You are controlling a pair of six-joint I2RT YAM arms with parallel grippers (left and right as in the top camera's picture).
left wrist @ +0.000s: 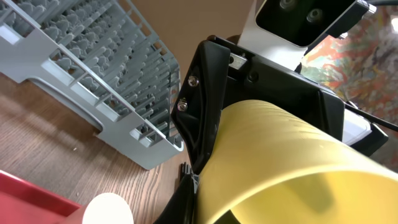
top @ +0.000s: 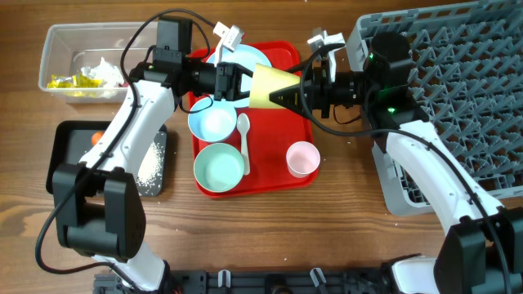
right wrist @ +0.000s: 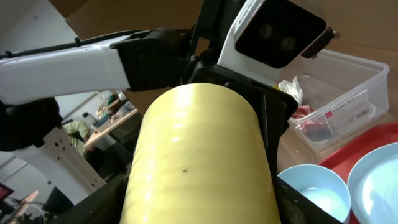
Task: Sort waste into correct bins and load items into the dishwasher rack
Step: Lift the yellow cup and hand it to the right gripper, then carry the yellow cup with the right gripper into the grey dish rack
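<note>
The tapered yellow plastic cup [top: 265, 86] is hanging on its side in the air above the flat red plastic tray [top: 286, 55], between the two arms. The right gripper [top: 286, 95] is clamping the cup's narrow base, its dark fingers [right wrist: 93, 208] pressing on either flank. The left gripper [top: 238, 82] is meeting the cup's wide mouth, but from these views I cannot tell whether it is gripping the rim or standing loose. The large grey plastic lattice rack [top: 458, 65] is sitting on the wooden table [top: 343, 229] just to the right.
</note>
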